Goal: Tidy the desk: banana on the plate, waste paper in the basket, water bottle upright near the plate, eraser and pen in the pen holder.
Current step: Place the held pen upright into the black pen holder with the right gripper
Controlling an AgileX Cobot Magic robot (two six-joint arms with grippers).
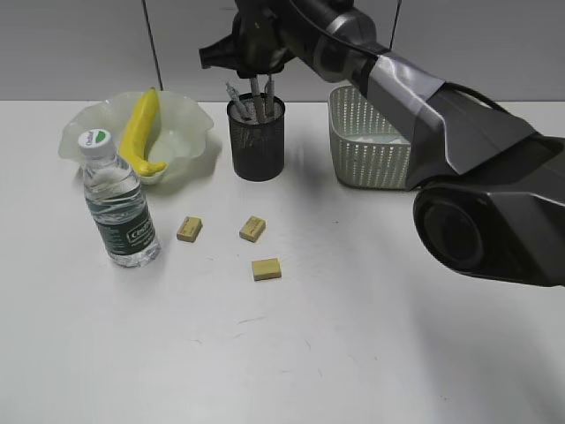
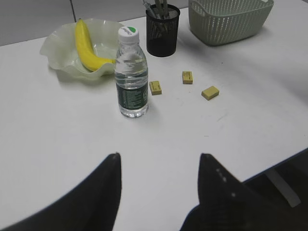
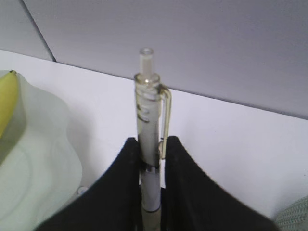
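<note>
While apparently above the pen holder (image 1: 257,139), the right hand (image 3: 153,161) pinches a pen (image 3: 148,130).

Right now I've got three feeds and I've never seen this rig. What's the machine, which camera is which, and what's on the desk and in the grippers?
It is a two-armed robot. The exterior view faces the white desk; each arm's wrist carries a camera too. The right gripper is shut on a clear pen above the black mesh pen holder, which already has pens in it. The left gripper hangs open and empty. The banana lies in the pale green plate, the water bottle stands upright beside it, three yellowish erasers lie loose, and the sage basket sits right.
</note>
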